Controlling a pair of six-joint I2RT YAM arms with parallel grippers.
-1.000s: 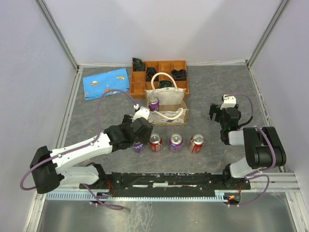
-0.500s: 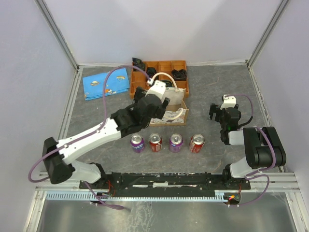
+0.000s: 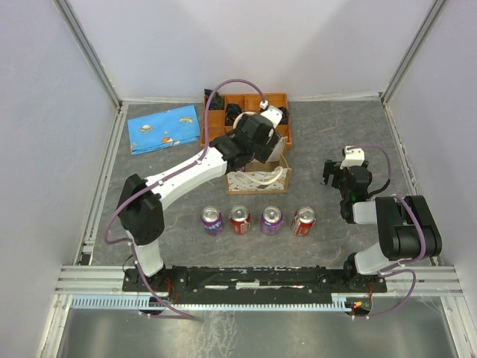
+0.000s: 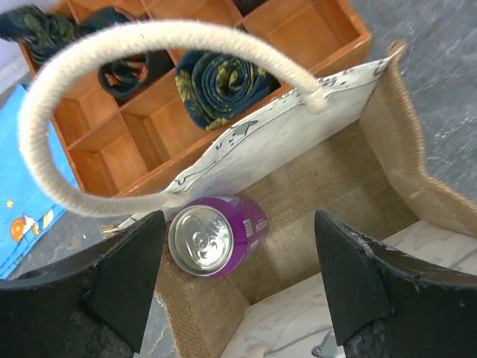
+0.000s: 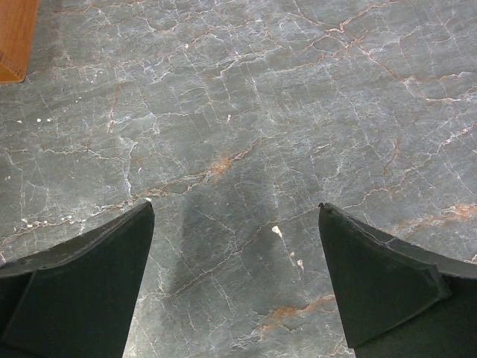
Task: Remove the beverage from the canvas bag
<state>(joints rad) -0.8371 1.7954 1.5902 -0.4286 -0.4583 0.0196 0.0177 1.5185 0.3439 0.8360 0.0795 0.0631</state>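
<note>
The canvas bag (image 3: 258, 180) stands open mid-table, cream with a burlap lining (image 4: 335, 179) and a thick off-white loop handle (image 4: 149, 33). Inside it, in the left corner, stands the beverage, a purple can (image 4: 216, 237) seen from its silver top. My left gripper (image 4: 238, 218) hovers open above the bag's mouth, its fingers well clear of the can on both sides. In the top view the left gripper (image 3: 261, 134) and its arm hide the can. My right gripper (image 5: 235, 216) is open over bare table at the right (image 3: 332, 173), holding nothing.
Several cans stand in a row in front of the bag, from a purple one (image 3: 212, 221) to a red one (image 3: 303, 221). The wooden compartment tray (image 4: 127, 149) with dark rolled cloths (image 4: 216, 86) sits right behind the bag. A blue cloth (image 3: 164, 128) lies back left.
My left arm has swung from the left end of the can row up and back to hover over the bag. The right arm has not moved.
</note>
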